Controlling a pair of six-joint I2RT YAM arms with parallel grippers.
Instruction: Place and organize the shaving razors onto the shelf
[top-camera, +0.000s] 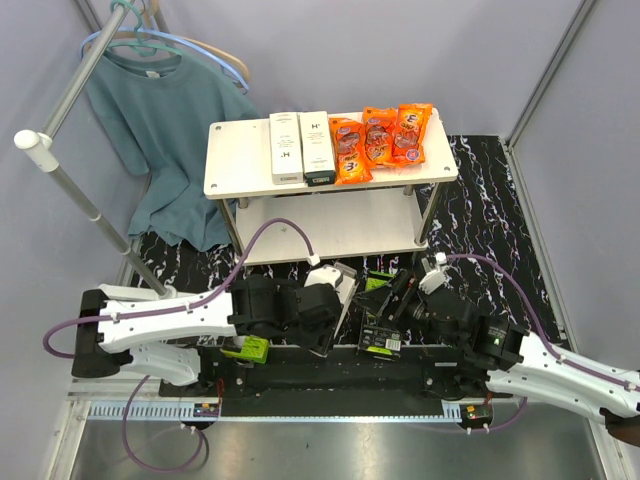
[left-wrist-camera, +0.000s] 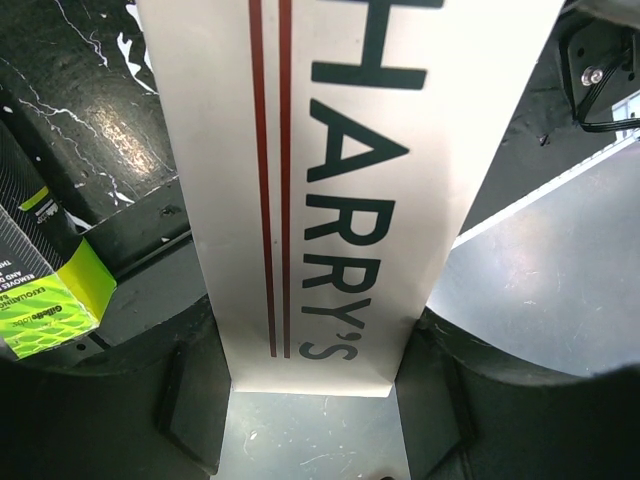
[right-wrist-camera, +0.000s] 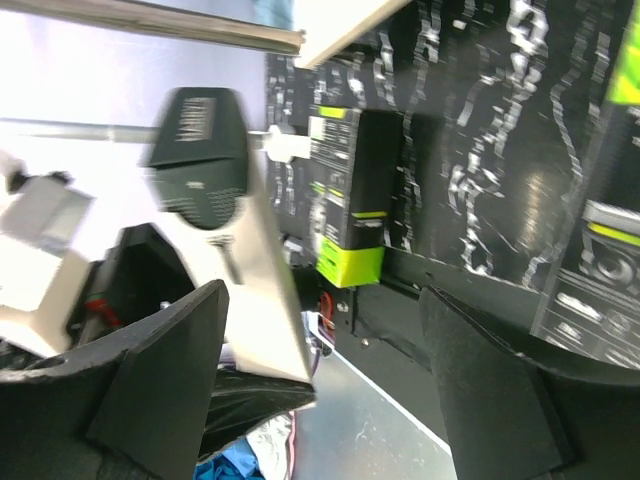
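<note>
Status: one razor box is in hand and two are already shelved.

- Left fingers are clenched on the white Harry's box. The left wrist view shows the grip at one end, with the rest of the long box sticking out past the fingers. The box is tilted, well above the desk, just in front of the shelf.
- Right fingers are spread with nothing between them. They hover just beside the near black box, which lies on the desk.
- A second black box lies by the left arm.
- The two shelved white boxes lie side by side on the top board. The orange snack packets fill the board's right part, so bare board remains only on the left.

Judged step: hand the held box over to the right fingers, which close on it before the left ones open.

Risks:
1. An end grip on a long box gives leverage, so a quick swing may let the box pivot or slip in the fingers.
2. The box sits below the top board's front edge. A shallow rise could catch that edge or a metal leg.
3. Setting it down too close could push the shelved boxes out of line.
4. The two arms are close together, so a simultaneous move risks the right fingers striking the held box.
</note>
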